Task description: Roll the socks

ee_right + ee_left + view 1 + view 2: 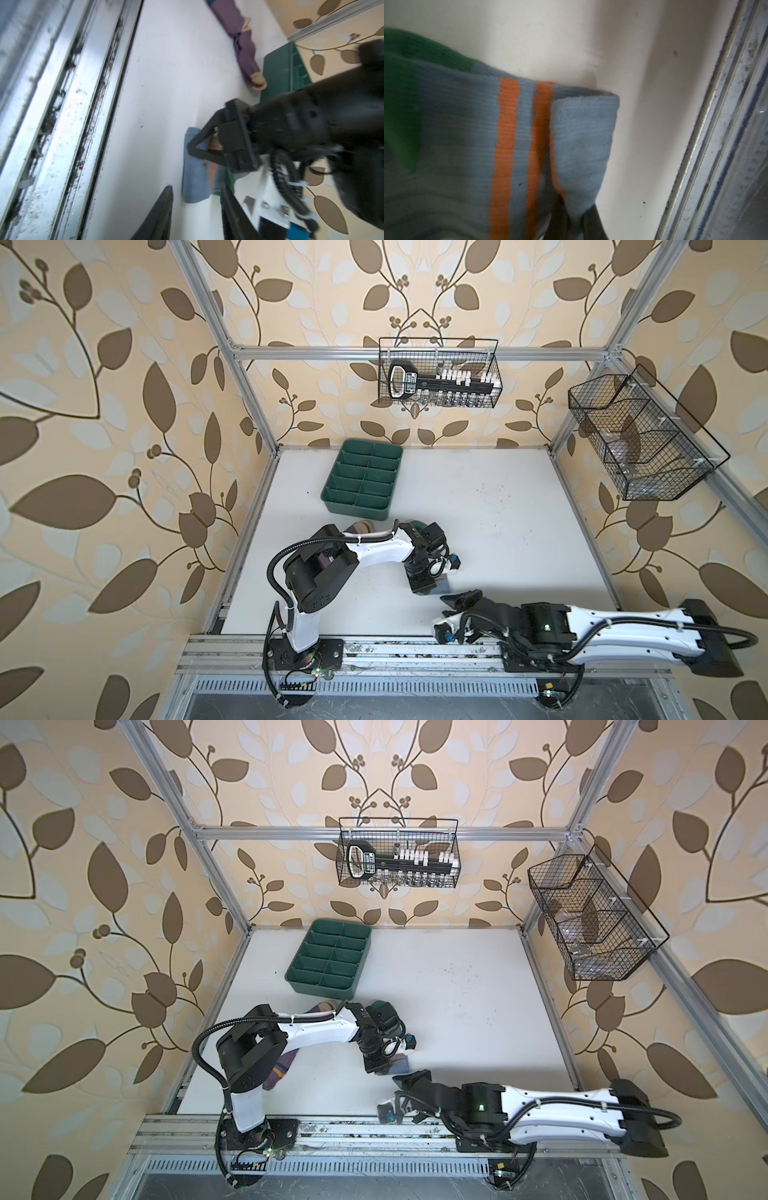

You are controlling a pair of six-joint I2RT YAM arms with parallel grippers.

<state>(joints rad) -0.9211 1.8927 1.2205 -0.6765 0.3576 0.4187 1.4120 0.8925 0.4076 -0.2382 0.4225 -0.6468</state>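
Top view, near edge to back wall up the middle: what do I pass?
Front rail → right gripper, open → left gripper pinching the light blue sock → green tray → wire basket on the back wall.

Blue sock (401,1063) sits mostly under my left arm (316,1031) in both top views. Purple sock (279,1073) too, only its ends show. Left wrist view cuts the blue sock off, green toe (400,72) blurred. Right wrist view: left gripper (193,148) smeared, right gripper (196,188) cut off, tips only.
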